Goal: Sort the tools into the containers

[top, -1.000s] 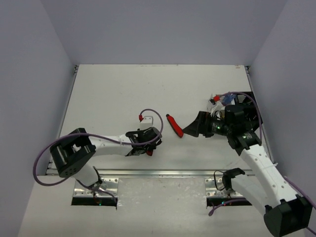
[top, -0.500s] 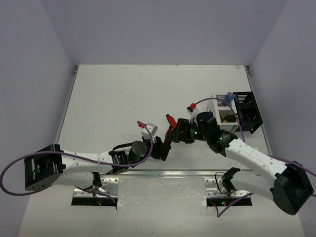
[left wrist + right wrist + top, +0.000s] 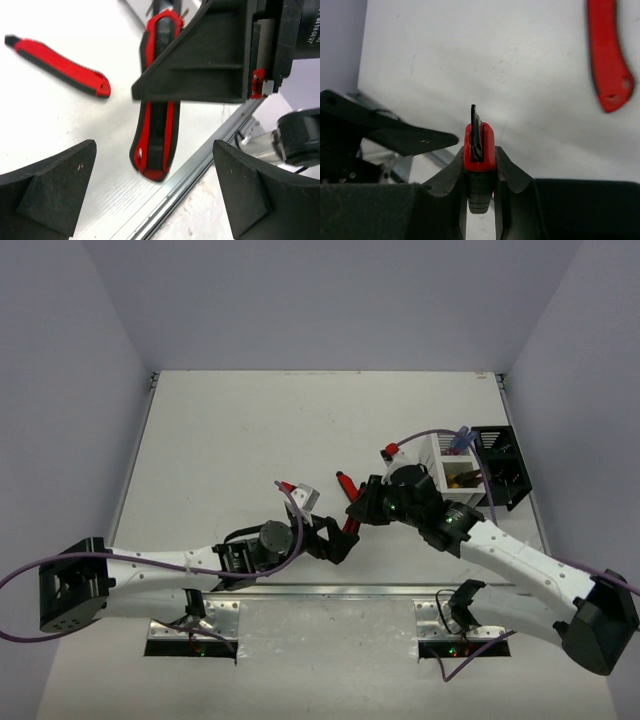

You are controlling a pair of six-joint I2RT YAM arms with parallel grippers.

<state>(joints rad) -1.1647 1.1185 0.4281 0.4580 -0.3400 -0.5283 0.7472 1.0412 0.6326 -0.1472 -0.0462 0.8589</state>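
The right gripper (image 3: 480, 156) is shut narrow on a slim red-and-black-handled cutter (image 3: 152, 145). Its two black fingers press the handle from either side, and part of the handle reaches out past the fingertips. This held cutter is up in the air between the two grippers, over the white table and clear of the metal rail (image 3: 200, 165) that runs along its near edge. Its free end does not touch the tabletop.

The left gripper (image 3: 338, 543) is spread wide and holds nothing. In its wrist view the held cutter's free end lies in the gap between its two black pads, touching neither.

A second red-and-black cutter (image 3: 60, 70) lies flat on the table just beyond both grippers, toward the far edge and apart from them.

The white slatted bin (image 3: 432, 455) stands near the table's right edge. The black bin (image 3: 512, 480) is just beside it, closer to that edge. A blue handle (image 3: 461, 441) pokes up from the white slatted bin's far side. Both bins are well apart from the held cutter.
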